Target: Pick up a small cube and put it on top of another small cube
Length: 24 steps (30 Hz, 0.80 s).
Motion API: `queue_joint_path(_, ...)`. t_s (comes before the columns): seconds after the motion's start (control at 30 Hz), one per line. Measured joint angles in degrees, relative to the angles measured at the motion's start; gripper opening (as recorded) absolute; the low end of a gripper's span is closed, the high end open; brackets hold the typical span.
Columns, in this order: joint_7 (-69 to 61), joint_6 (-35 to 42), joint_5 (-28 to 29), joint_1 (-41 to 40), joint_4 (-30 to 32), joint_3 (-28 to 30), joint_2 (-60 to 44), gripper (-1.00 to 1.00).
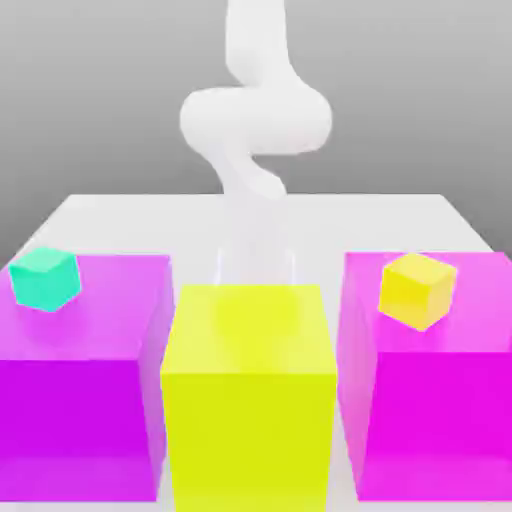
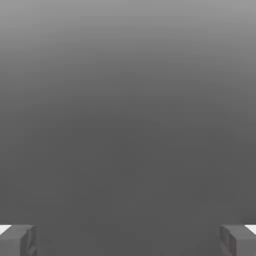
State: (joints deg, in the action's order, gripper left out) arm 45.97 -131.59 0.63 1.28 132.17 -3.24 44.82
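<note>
The small yellow cube point(image 1: 417, 290) appears against the upper part of the large translucent magenta block point(image 1: 440, 400) on the exterior view's right. The small teal-green cube point(image 1: 45, 278) appears at the upper far corner of the other magenta block point(image 1: 80, 400) on the exterior view's left. Both small cubes sit tilted. My white arm point(image 1: 255, 120) curls down at the table's middle, its lower end behind the large yellow block point(image 1: 248, 395). In the hand view my gripper point(image 2: 128, 241) is open, its grey fingertips point(image 2: 17, 241) stand far apart, and there is nothing between them but plain grey.
The three big blocks stand in a row along the near side of the white table point(image 1: 120, 215). The yellow one is in the middle, with narrow gaps to the magenta ones. Bare table top lies behind them around the arm.
</note>
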Motion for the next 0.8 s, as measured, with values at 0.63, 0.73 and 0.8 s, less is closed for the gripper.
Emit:
queue_joint_path(0.63, 2.4, -1.9, 1.9, 10.1, 4.9, -21.2, -17.0, 0.00)
queue_joint_path(0.73, 3.0, -2.7, 1.6, 11.7, 6.0, -24.0, -20.7, 0.00)
queue_joint_path(0.8, 3.3, -3.4, 1.4, 12.8, 6.7, -25.7, -23.3, 0.00)
